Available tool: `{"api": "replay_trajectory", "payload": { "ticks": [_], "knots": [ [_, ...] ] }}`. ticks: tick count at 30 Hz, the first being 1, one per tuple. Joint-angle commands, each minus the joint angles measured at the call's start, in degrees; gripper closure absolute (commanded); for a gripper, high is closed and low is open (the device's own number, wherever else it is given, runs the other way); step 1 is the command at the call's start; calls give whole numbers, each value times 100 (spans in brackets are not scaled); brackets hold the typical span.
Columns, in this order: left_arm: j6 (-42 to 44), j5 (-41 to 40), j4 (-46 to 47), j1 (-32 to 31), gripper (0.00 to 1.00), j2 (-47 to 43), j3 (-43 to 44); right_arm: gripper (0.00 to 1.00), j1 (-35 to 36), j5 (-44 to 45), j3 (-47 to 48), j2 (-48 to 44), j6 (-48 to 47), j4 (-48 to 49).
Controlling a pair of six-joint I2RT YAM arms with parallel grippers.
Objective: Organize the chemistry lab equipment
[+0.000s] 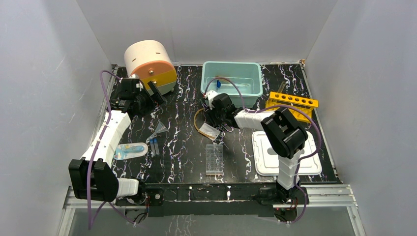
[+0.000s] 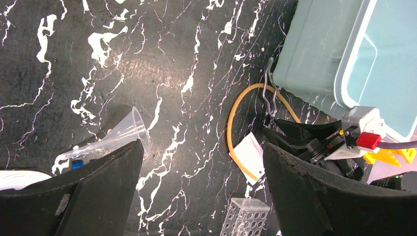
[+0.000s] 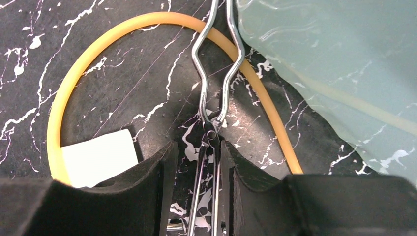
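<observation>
Down at the middle of the black, white-veined marble tabletop, just in front of the pale teal plastic bin, the right gripper sits low over the bent-wire metal tongs. Its jaws are roughly half apart and bracket the tongs' two legs just below the pivot. One black pad is right against the wire, while a sliver of marble shows between the wire and the other pad, so no firm clamp here!

The tongs lie flat, their wavy end reaching toward the bin's near corner and crossing the looped tan rubber tube. The white tag on that loop rests beside the gripper's finger.

Over on the left, the left gripper hangs above the table near the big cream-and-orange round drum, jaws spread wide with nothing between them.

Below it, the clear plastic funnel lies on its side, with the thin tubes just beside it. The clear well plate sits near the front edge, centre. Inside the bin, a blue-footed clear cylinder lies on its side. The yellow holed rack stands right of the bin.
</observation>
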Motion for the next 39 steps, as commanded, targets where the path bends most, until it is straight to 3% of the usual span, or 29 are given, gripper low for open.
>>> {"api": "replay_trajectory", "payload": {
  "ticks": [1,5,10,15,26,33,39],
  "knots": [
    [22,-13,-69,-7,9,-52,116,58,27,-435,95,99,-262,-25],
    [-2,8,-72,-11,9,-55,128,68,36,-1028,244,248,-548,-335],
    [-35,33,-63,-6,9,-56,94,61,75,-1345,217,163,-800,-348],
    [-55,33,-69,-6,9,-34,106,53,119,-1043,478,388,-725,-412],
    [-15,25,-201,-6,9,21,225,52,222,-268,817,843,-521,-51],
    [-10,20,-221,-6,9,36,233,35,299,428,1162,1000,-254,-273],
    [-3,28,-225,-6,9,50,250,45,304,103,1474,1241,-144,-612]
  ]
}}
